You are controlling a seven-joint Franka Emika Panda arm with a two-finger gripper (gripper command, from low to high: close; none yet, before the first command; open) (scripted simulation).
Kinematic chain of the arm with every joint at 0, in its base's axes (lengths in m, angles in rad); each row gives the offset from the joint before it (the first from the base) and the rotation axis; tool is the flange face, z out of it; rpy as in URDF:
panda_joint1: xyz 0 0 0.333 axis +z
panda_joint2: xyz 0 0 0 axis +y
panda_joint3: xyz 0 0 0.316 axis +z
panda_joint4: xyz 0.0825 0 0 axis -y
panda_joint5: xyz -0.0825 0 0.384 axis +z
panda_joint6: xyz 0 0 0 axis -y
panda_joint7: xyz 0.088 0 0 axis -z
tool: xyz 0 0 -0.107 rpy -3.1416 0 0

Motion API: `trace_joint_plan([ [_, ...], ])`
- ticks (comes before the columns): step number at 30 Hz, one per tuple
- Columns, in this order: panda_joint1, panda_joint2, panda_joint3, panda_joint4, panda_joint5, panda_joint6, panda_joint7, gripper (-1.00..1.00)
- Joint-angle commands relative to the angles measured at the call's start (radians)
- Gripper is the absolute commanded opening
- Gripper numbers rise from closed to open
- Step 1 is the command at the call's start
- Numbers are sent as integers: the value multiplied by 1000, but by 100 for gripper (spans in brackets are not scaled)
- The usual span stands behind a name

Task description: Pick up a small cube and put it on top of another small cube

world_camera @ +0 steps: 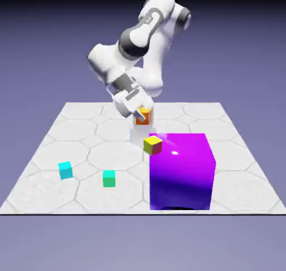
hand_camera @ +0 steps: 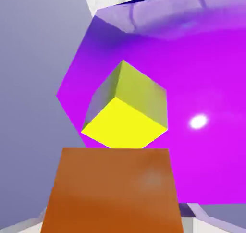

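Carrying the small orange cube (hand_camera: pixel 111 191) pinched in its tool (world_camera: pixel 141 114) above the tabletop (world_camera: pixel 72 131), the arm should settle squarely over the small yellow cube (world_camera: pixel 152 145) (which sits atop the big purple cube (world_camera: pixel 183 172)) before releasing.

The big cube (world_camera: pixel 182 172) stands on the desk (world_camera: pixel 72 130) toward the exterior view's right and serves as landmark. On its top, at the left edge, sits a small cube (world_camera: pixel 152 145), tilted. Above and behind that cube, off the desk, the hand (world_camera: pixel 138 112) holds another small cube (world_camera: pixel 144 116). Two further small cubes lie on the desk left of the big cube: one (world_camera: pixel 109 178) near, one (world_camera: pixel 66 170) farther left.
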Motion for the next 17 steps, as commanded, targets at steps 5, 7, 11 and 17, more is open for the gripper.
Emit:
trace_joint_plan([
  [5, -114, -24, 103, 40, -9, -51, 51, -100],
  [7, -116, 13, 175, 10, 28, 33, 33, -100],
  [11, -119, 54, 254, -22, 69, 125, 13, 100],
  [17, -114, -24, 103, 40, -9, -51, 51, 100],
])
